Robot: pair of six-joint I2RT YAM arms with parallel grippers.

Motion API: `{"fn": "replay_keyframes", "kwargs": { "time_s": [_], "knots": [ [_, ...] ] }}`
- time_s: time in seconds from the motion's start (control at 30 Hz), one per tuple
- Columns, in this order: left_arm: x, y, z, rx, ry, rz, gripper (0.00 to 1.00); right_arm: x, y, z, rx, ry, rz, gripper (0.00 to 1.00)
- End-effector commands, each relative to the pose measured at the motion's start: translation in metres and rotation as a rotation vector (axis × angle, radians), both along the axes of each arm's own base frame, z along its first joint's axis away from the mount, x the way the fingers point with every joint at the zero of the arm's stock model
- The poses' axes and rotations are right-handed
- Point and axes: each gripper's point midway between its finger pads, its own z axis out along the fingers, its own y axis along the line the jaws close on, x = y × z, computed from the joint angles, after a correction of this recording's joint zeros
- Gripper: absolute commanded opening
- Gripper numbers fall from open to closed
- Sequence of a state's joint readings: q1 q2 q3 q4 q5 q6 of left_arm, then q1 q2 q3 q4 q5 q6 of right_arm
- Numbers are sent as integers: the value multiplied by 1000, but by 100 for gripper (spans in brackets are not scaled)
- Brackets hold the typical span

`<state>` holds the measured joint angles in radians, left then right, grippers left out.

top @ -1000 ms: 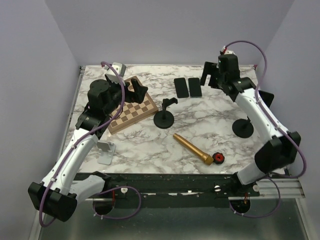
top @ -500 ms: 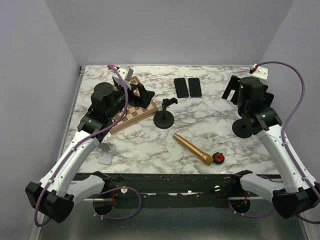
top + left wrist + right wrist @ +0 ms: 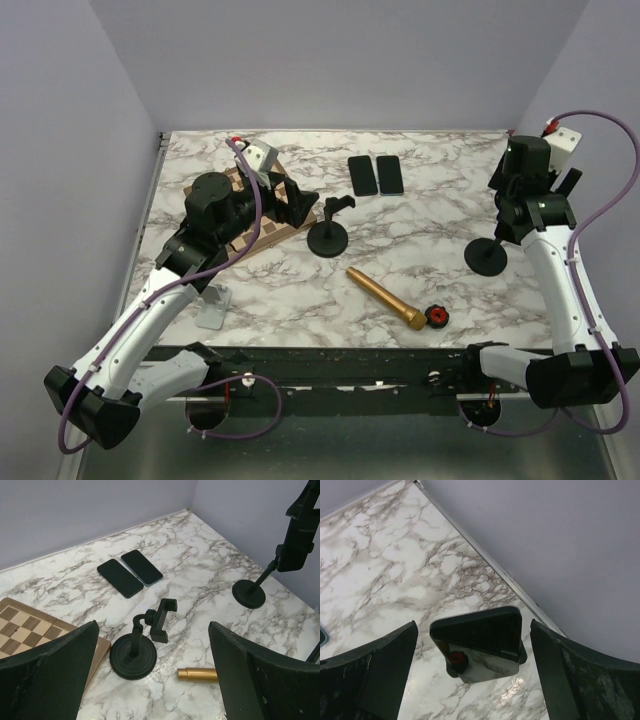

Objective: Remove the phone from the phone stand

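Note:
The dark phone (image 3: pixel 480 630) sits clamped on the right-hand phone stand (image 3: pixel 487 257), close to the table's right edge. My right gripper (image 3: pixel 472 630) hangs open above it; its fingers flank the phone without touching it. In the top view this gripper (image 3: pixel 507 195) covers the phone. The left wrist view shows the phone (image 3: pixel 295 545) upright on the stand (image 3: pixel 248 594) at the far right. My left gripper (image 3: pixel 290 203) is open and holds nothing above the chessboard's right end, looking towards an unoccupied second stand (image 3: pixel 134 655).
Two phones (image 3: pixel 375 175) lie flat at the back centre. The other stand (image 3: pixel 328 235) is mid-table, with a chessboard (image 3: pixel 262 222) to its left. A gold cylinder (image 3: pixel 385 297) and a red-and-black knob (image 3: pixel 436 316) lie near the front. The side wall rises just beyond the phone stand.
My right arm has swung from the back centre, near the flat phones, out to the right, over the stand with the phone. The left gripper has shifted slightly right. Both stayed open.

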<state>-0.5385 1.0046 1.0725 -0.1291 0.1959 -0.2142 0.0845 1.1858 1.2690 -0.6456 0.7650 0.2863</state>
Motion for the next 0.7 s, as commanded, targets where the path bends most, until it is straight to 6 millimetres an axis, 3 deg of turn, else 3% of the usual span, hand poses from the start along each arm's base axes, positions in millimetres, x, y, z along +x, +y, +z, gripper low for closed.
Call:
{"fn": "replay_keyframes", "kwargs": {
  "time_s": [0.0,0.1,0.27,0.67],
  "knots": [
    [-12,-2,19,-29,-43,-40,99,15,-6,13,20,7,36,100],
    [-16,-3,23,-42,-52,-55,99,26,0,10,57,22,101,100],
    [-22,-4,28,-61,-58,-79,99,31,-12,5,83,57,114,100],
    [-26,-12,28,-84,-40,-121,99,15,-14,-10,56,109,126,100]
  ]
}}
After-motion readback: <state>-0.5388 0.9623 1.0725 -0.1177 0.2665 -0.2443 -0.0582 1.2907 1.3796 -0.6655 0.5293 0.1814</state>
